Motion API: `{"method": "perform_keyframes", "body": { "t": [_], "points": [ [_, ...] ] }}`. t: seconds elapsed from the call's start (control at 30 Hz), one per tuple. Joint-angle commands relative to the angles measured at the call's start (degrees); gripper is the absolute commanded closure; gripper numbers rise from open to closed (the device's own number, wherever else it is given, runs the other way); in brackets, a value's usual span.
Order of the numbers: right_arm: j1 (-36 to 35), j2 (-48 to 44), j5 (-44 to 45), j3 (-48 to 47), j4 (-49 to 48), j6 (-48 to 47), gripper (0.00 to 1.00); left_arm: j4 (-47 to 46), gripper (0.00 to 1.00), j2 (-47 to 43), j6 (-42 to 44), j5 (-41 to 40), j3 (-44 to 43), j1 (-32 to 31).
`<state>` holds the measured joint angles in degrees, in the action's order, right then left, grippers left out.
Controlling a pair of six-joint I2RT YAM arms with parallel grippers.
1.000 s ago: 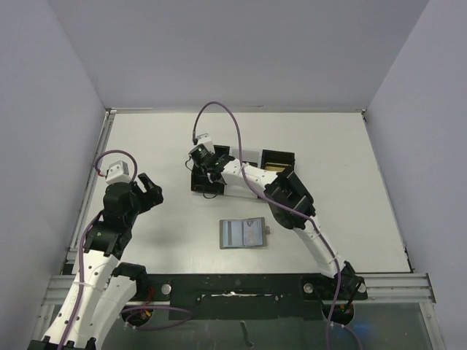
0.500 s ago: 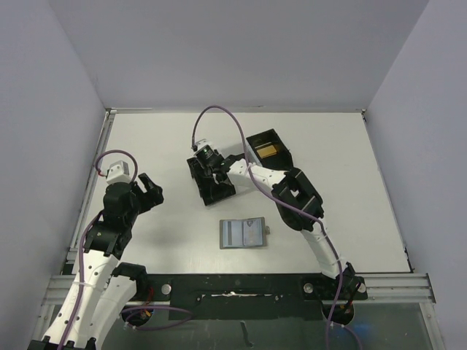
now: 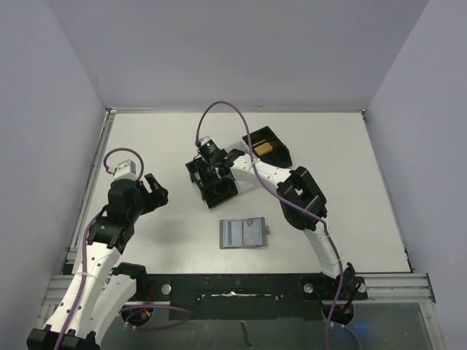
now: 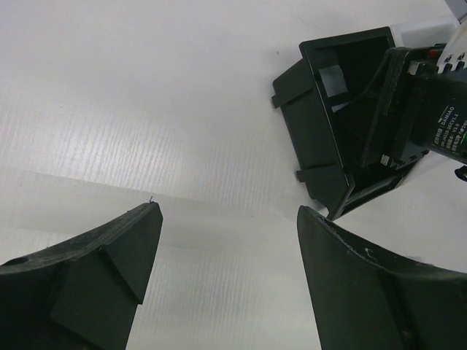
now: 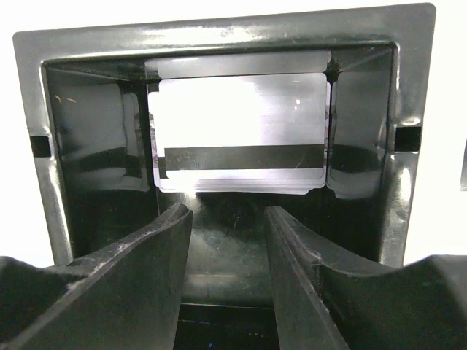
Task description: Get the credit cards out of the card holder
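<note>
We see the card holder lying open and flat on the desk, toward the near edge, its two blue-grey panels facing up and its small tab on the right side; it sits between the two arms and apart from both of them; nothing touches it.

The right arm reaches across to the left and far side of the holder, where its end effector hangs at the mouth of a black bin; its fingers are parted with a clear gap, and we see only the bin's dark floor between them; they pinch nothing. Beyond the fingertips, deeper in the bin, lies a pale card with a dark stripe across it; we cannot tell whether more cards lie under it.

The left end effector hovers over bare desk on the left, spread wide and holding nothing; from its wrist view the bin shows at the upper right with the right arm's tip in it.

A second black bin sits just to the far right of the first, with something yellow inside.
</note>
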<state>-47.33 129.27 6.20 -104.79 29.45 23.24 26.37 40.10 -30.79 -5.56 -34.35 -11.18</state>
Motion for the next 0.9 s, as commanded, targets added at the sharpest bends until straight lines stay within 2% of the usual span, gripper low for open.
{"method": "perform_keyframes", "body": {
  "t": [0.0,0.17,0.33,0.43,0.57,0.67,0.73,0.87],
  "points": [
    [-0.70,-4.29,-1.47,-2.21,-0.37,3.31,0.55,-2.80,0.26,-0.65,0.72,1.19,-2.12,0.02],
    [-0.92,-2.07,0.43,-4.58,-0.02,8.90,0.58,-2.05,0.26,-0.08,0.16,0.47,-2.46,0.06],
    [-1.78,1.91,4.66,-13.87,3.51,11.81,0.59,-4.62,0.26,1.13,-2.59,3.42,-1.94,0.13],
    [-2.19,2.10,7.39,-18.36,5.61,11.26,0.56,-5.22,0.26,2.34,-4.45,4.36,-2.68,0.16],
    [-1.81,-3.61,10.02,-14.04,3.84,8.30,0.54,-7.65,0.26,3.22,-7.00,7.45,-1.93,0.24],
    [-0.31,-9.50,11.67,-8.50,2.21,6.26,0.53,-13.52,0.26,4.56,-8.27,12.33,0.52,0.22],
    [1.96,-13.27,11.52,-4.54,0.76,4.62,0.52,-17.53,0.26,6.67,-9.18,15.43,1.32,0.11],
    [8.76,-19.01,10.28,1.52,0.94,2.10,0.47,-19.69,0.26,14.57,-8.70,19.20,-1.95,0.04]
  ]
}}
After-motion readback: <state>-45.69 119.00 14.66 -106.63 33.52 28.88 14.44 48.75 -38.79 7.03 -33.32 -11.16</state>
